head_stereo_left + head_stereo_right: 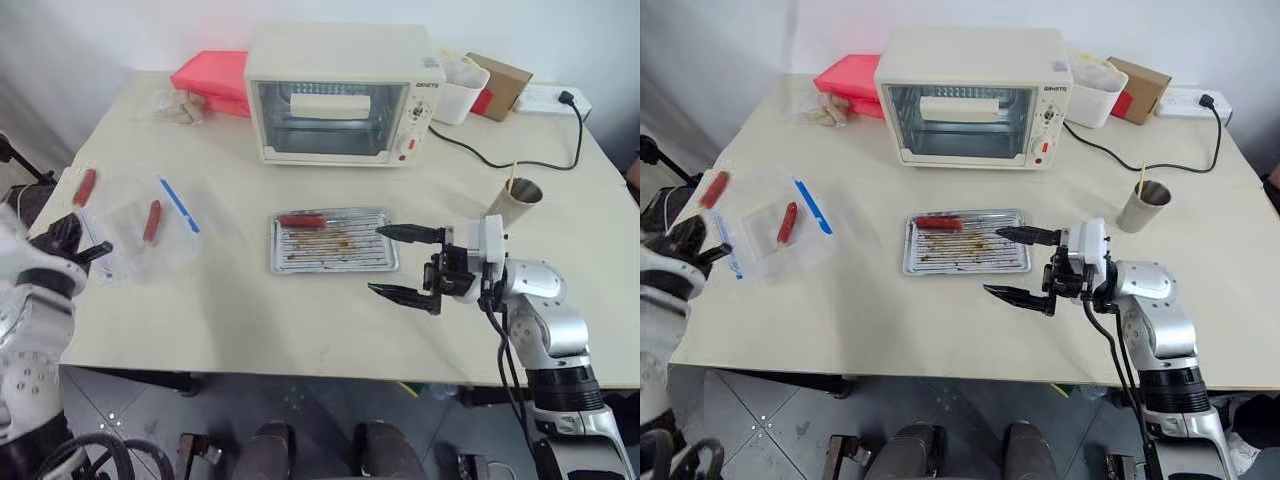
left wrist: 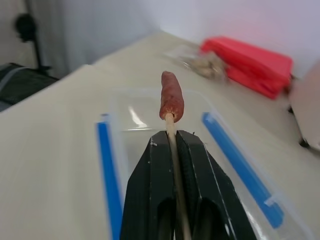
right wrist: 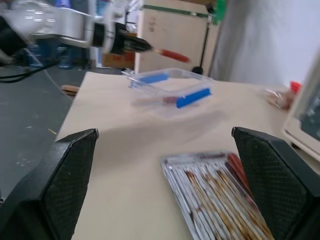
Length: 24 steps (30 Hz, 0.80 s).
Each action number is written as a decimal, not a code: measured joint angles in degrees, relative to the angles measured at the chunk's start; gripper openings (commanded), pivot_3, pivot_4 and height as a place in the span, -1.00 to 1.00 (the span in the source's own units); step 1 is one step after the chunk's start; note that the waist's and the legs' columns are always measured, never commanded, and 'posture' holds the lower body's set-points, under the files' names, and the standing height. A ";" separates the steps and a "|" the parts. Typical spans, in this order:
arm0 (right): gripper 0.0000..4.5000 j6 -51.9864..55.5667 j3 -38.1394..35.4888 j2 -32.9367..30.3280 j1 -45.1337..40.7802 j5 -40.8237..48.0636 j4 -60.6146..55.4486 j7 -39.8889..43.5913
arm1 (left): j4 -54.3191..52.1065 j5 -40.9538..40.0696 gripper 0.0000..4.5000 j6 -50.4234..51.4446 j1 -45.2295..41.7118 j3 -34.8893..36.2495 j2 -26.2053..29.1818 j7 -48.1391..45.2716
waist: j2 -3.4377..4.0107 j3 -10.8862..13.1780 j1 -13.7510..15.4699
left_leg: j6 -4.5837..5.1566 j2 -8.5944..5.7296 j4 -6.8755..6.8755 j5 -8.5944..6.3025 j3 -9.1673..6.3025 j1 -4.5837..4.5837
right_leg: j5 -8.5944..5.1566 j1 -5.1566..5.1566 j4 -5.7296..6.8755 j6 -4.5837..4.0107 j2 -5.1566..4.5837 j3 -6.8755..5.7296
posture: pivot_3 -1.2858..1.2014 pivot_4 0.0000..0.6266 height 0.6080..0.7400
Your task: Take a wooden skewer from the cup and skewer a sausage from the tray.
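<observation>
Over the table's left edge we should keep the left gripper (image 2: pixel 172 145) clamped level on the wooden skewer (image 2: pixel 171 131) so the sausage (image 2: pixel 171 96) stays on, while the right gripper (image 1: pixel 408 264) gapes wide beside the tray (image 1: pixel 332 262)

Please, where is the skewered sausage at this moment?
The skewered sausage sits on the wooden skewer clamped in the left gripper, at the table's left edge, over the clear box.

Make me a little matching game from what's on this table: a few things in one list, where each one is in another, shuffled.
Things:
1. cup
2. tray
3. wooden skewer
4. clear box

Places:
A. clamped in the left gripper, a sausage on its tip
B. in front of the oven
C. right side of the table, one stick in it
D. left side, one sausage inside

Pairs: 1-C, 2-B, 3-A, 4-D
</observation>
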 measured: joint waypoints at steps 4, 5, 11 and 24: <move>0.98 0.38 0.46 0.03 -0.27 0.03 -0.46 -0.49 | 6.23 3.18 -1.00 0.50 -1.49 -2.78 0.00 -1.79 | 0.00 0.00 -0.12 | 0.00 0.00 -0.09 0.00 0.05 -0.04 | 0.00 -0.13 -0.01 0.00 -0.01 -0.05 | 0.03 -0.52 1.00; 0.98 0.38 0.50 0.03 -0.39 0.03 -0.46 -0.66 | 7.19 4.07 -1.00 0.56 -1.74 -3.50 -0.06 -2.11 | 0.00 0.00 -0.11 | 0.00 0.02 -0.07 0.00 0.05 -0.11 | 0.00 -0.22 0.01 0.00 0.00 -0.08 | 0.03 -0.52 1.00; 1.00 0.66 0.51 0.05 -0.64 0.03 -1.03 -1.71 | 7.36 5.32 -0.87 1.73 -2.72 -3.50 -1.41 -2.00 | -0.01 -0.01 -0.05 | 0.00 0.02 -0.03 0.00 0.08 -0.16 | 0.00 -0.27 0.06 0.01 -0.08 -0.09 | 0.03 -0.52 1.00; 1.00 0.91 0.51 -0.70 -0.69 0.05 -1.38 -2.18 | -0.42 2.20 0.84 3.87 -0.76 -0.32 -1.46 -7.21 | -0.03 -0.01 -0.09 | 0.00 0.03 -0.03 0.00 0.10 -0.16 | 0.00 -0.28 0.07 0.01 -0.11 -0.03 | 0.03 -0.52 1.00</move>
